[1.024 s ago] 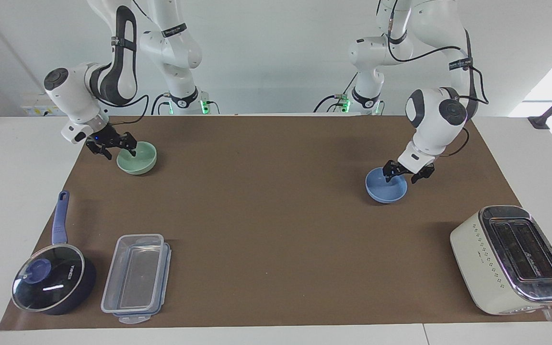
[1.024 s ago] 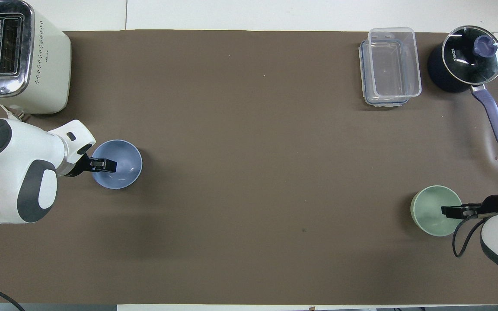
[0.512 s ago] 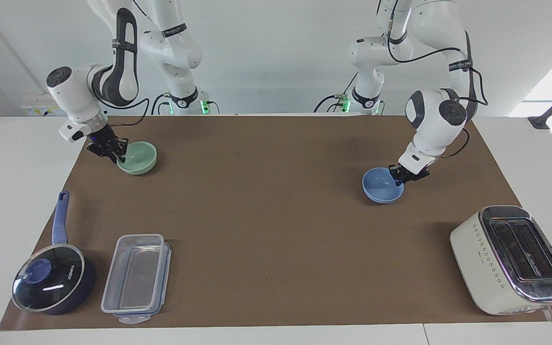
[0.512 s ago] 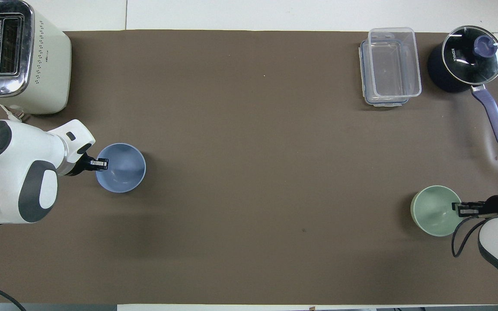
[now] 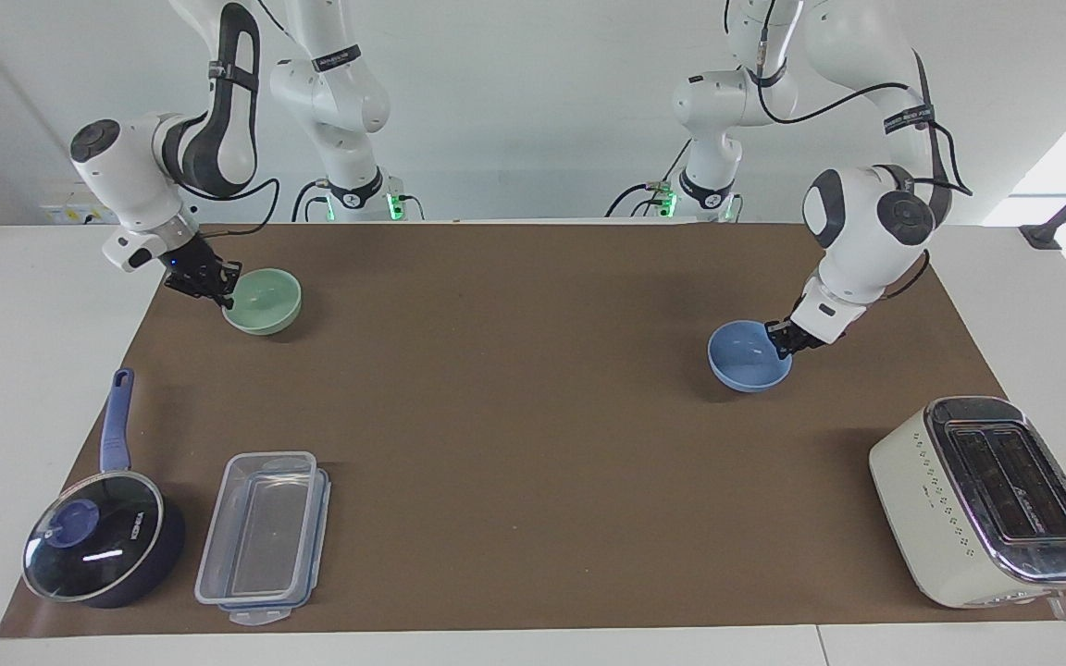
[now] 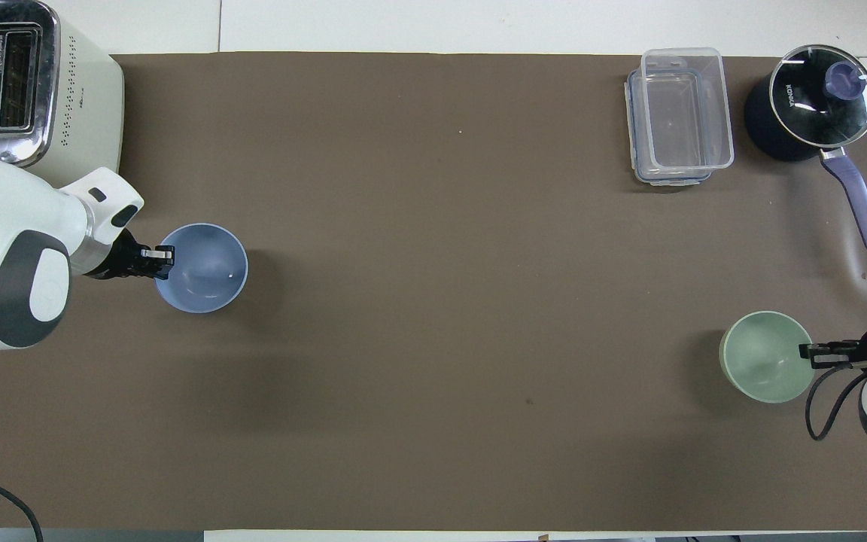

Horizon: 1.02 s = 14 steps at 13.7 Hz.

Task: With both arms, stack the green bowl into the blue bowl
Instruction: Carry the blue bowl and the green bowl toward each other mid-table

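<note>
The pale green bowl (image 5: 266, 302) (image 6: 763, 360) is at the right arm's end of the brown mat, near the robots. My right gripper (image 5: 226, 294) (image 6: 810, 352) is shut on its rim, on the side toward the mat's edge. The light blue bowl (image 5: 748, 361) (image 6: 204, 271) is at the left arm's end. My left gripper (image 5: 781, 338) (image 6: 165, 260) is shut on its rim, on the side toward the toaster. Both bowls look raised a little off the mat, each with a shadow beside it.
A cream toaster (image 5: 977, 504) (image 6: 65, 113) stands farther from the robots than the blue bowl. A clear lidded container (image 5: 265, 536) (image 6: 678, 113) and a dark blue saucepan with a glass lid (image 5: 98, 546) (image 6: 810, 105) sit farther out than the green bowl.
Both grippers went from open around the bowl rims to shut on them. Each wrist has risen slightly, and the bowls have shifted a little with them.
</note>
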Available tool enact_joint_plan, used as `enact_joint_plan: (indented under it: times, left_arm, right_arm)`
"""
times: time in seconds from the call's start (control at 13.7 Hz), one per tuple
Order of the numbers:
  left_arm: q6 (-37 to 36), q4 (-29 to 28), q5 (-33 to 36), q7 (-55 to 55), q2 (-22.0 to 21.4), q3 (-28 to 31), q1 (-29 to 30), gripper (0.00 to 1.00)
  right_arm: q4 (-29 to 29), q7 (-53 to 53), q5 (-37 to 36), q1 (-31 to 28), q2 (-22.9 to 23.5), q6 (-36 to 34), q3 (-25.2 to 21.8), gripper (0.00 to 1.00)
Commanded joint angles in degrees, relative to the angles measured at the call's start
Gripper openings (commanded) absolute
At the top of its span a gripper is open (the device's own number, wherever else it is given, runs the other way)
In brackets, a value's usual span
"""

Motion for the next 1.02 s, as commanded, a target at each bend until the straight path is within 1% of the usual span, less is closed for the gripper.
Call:
enact_joint_plan:
  times: [0.0,0.15,0.22,0.44,0.59,0.66,0.8,0.95]
  left_arm:
    - [-8.39,10.25,-4.47,-11.47,3.89,0.14,-6.07,0.0]
    - [-7.09,10.45,-5.35,-21.94,3.99,0.14,-13.44,0.0]
    - [-5.17,9.84,-6.05,-26.94,3.99,0.14,-17.48,0.0]
    - [-1.12,6.77,-9.99,-33.92,3.81,0.14,-26.37,0.0]
    - [4.31,4.14,-11.59,-38.92,3.99,0.14,-30.95,0.0]
    - [7.65,2.29,-11.59,-39.9,4.16,0.14,-33.23,0.0]
    - [13.98,-0.61,-11.59,-39.91,4.69,0.23,-35.97,0.0]
    - [15.24,-0.71,-10.89,-39.48,5.83,0.32,-36.42,0.0]
  right_arm:
    - [5.07,3.59,1.47,3.75,-0.45,-2.55,0.83,0.0]
    - [7.01,10.09,1.47,8.49,-0.97,-2.9,1.1,0.0]
    - [7.45,12.64,1.47,10.95,-1.24,-2.99,1.1,0.0]
    - [9.65,19.32,1.47,17.37,-1.33,-5.62,1.1,0.0]
    - [10.7,25.82,1.47,21.76,-1.15,-6.33,1.1,0.0]
    - [11.06,29.25,1.39,23.78,-1.07,-6.51,1.19,0.0]
    - [12.2,33.13,1.39,27.83,-0.8,-6.86,1.19,0.0]
    - [13.08,36.91,1.47,30.12,-0.36,-7.03,1.19,0.0]
